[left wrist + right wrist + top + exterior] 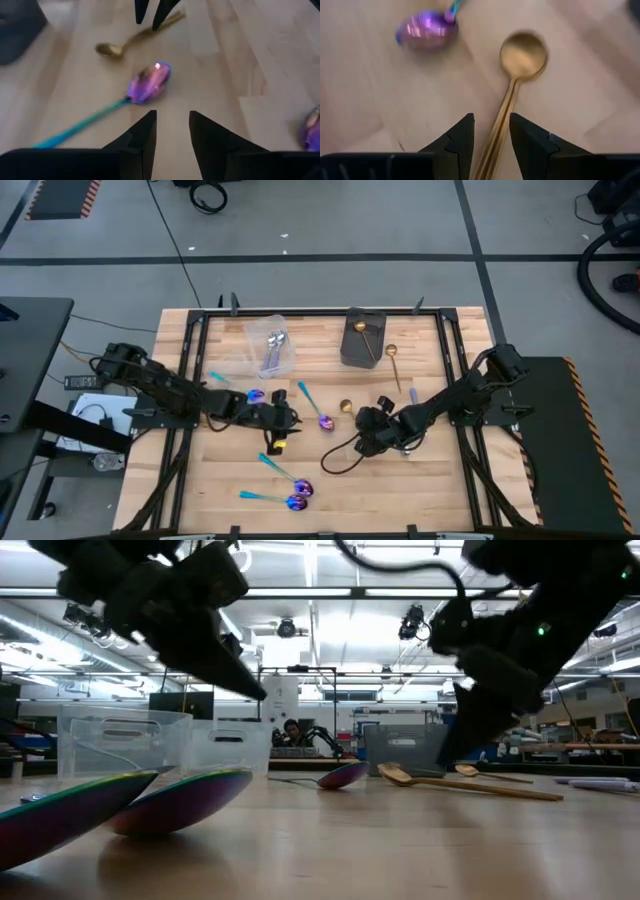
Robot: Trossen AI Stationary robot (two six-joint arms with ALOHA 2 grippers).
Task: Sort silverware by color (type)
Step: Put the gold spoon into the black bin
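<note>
My right gripper (362, 423) is open just above the table's middle. Its fingers stand on either side of the handle of a gold spoon (512, 90) that lies flat on the wood, and they do not visibly touch it. My left gripper (287, 420) is open and empty, a little left of an iridescent spoon with a teal handle (148, 82). More iridescent spoons lie at the left (255, 395) and near the front edge (298, 492). Silver spoons lie in a clear tub (270, 345). A gold spoon (368, 338) lies in the dark grey box (350, 350).
Another gold spoon (393, 360) lies beside the dark box. A lilac-handled spoon (413, 395) lies by the right arm. A black cable (335, 460) loops in the air by the right arm. Metal rails frame the table (195, 360).
</note>
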